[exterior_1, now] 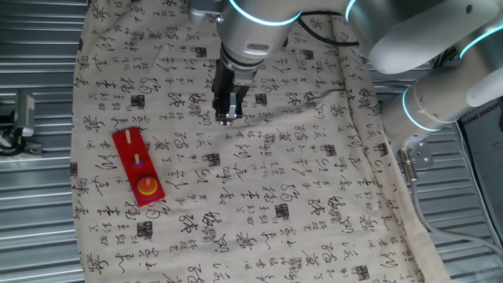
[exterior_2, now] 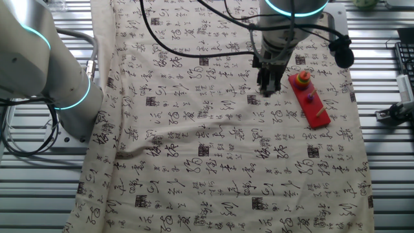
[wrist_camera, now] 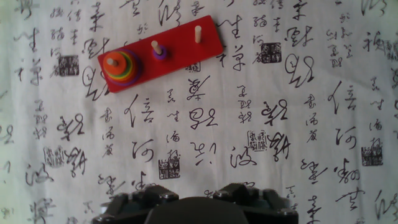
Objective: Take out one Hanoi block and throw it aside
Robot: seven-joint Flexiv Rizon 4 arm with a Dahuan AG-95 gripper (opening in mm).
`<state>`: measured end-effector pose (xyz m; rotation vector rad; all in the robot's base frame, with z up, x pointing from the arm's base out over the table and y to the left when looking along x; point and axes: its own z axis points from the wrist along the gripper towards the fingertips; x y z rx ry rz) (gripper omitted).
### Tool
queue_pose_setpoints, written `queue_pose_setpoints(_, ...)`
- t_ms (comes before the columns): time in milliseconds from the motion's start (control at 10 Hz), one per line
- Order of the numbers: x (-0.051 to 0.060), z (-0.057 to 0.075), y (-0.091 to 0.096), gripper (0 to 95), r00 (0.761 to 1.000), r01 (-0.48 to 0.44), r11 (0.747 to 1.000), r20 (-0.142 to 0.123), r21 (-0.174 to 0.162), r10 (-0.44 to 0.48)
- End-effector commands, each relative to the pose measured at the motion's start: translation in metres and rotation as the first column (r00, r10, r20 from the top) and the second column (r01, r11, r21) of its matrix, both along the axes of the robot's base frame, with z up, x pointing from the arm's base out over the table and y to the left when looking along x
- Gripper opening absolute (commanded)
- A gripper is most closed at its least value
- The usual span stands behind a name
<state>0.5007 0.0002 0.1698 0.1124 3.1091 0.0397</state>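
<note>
2 fixed cameras look down from opposite sides; the hand view faces the cloth (wrist_camera: 261,93) closer.

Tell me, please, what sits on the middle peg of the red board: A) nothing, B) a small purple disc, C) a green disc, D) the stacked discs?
B: in the hand view a small purple disc rings the middle peg of the red board; the stack sits on an end peg.

You see a matt, wrinkled cloth (exterior_1: 314,196) (printed with inked calligraphy) over ribbed metal table (exterior_1: 39,47), and a glossy, smooth white arm (exterior_1: 440,39).
</note>
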Motion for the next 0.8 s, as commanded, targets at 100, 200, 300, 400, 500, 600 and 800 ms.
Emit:
queue_pose_setpoints(100, -0.0007, 0.0003, -0.0002, 0.0, 1.000, -0.007, 1.000, 0.002, -0.005, 0.007)
queue_pose_setpoints(200, -0.0007, 0.0003, -0.0002, 0.0, 1.000, -0.010, 1.000, 0.002, -0.007, 0.010)
queue_pose_setpoints(300, -0.0007, 0.0003, -0.0002, 0.0, 1.000, -0.013, 1.000, 0.002, -0.008, 0.013)
queue_pose_setpoints(400, -0.0007, 0.0003, -0.0002, 0.0, 1.000, -0.012, 1.000, 0.003, -0.006, 0.012)
queue_pose_setpoints(500, -0.0007, 0.0003, -0.0002, 0.0, 1.000, -0.011, 1.000, 0.004, -0.006, 0.011)
queue_pose_setpoints(600, -0.0007, 0.0003, -0.0002, 0.0, 1.000, -0.008, 1.000, 0.004, -0.006, 0.008)
queue_pose_setpoints(800, -0.0007, 0.0003, -0.0002, 0.0, 1.000, -0.008, 1.000, 0.004, -0.006, 0.008)
